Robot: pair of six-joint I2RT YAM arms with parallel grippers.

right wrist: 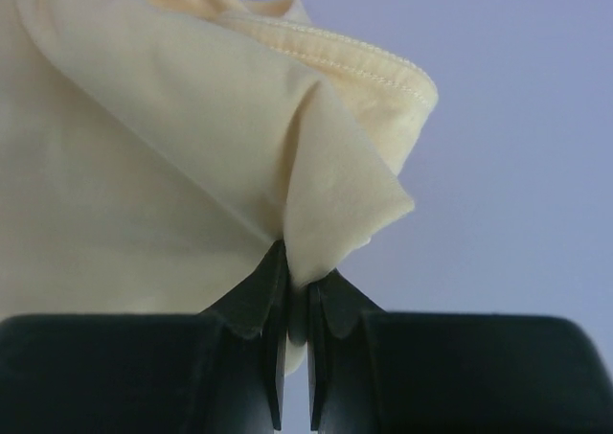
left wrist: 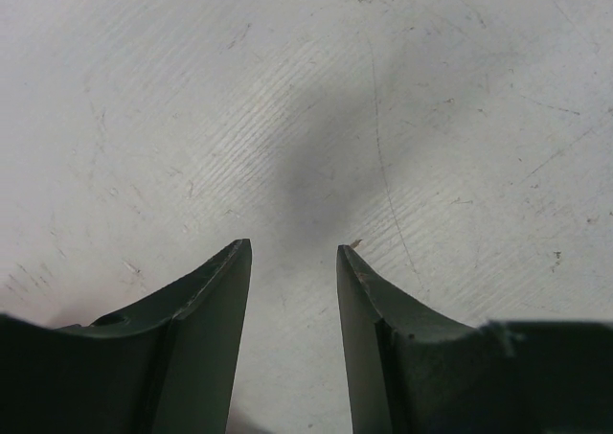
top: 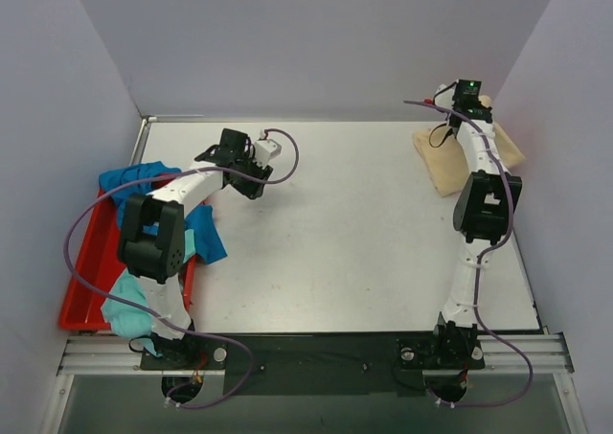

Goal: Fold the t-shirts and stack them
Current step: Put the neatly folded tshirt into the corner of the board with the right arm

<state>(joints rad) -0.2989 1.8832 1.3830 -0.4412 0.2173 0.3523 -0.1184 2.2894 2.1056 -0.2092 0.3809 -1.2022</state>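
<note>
The pale beige t-shirt (top: pixel 442 162) lies folded at the table's far right corner. My right gripper (top: pixel 476 102) is over its far edge, shut on a fold of it (right wrist: pixel 326 214); its gripper (right wrist: pixel 298 279) pinches the cloth between the tips. The bright blue t-shirt (top: pixel 134 177) and the light teal t-shirt (top: pixel 126 309) hang over the red tray. My left gripper (top: pixel 261 152) is open and empty over bare table (left wrist: pixel 292 249). The pink t-shirt is out of view.
The red plastic tray (top: pixel 88 262) sits at the table's left edge, partly behind the left arm. Lilac walls enclose the table on the left, back and right. The right wall stands close to the beige shirt.
</note>
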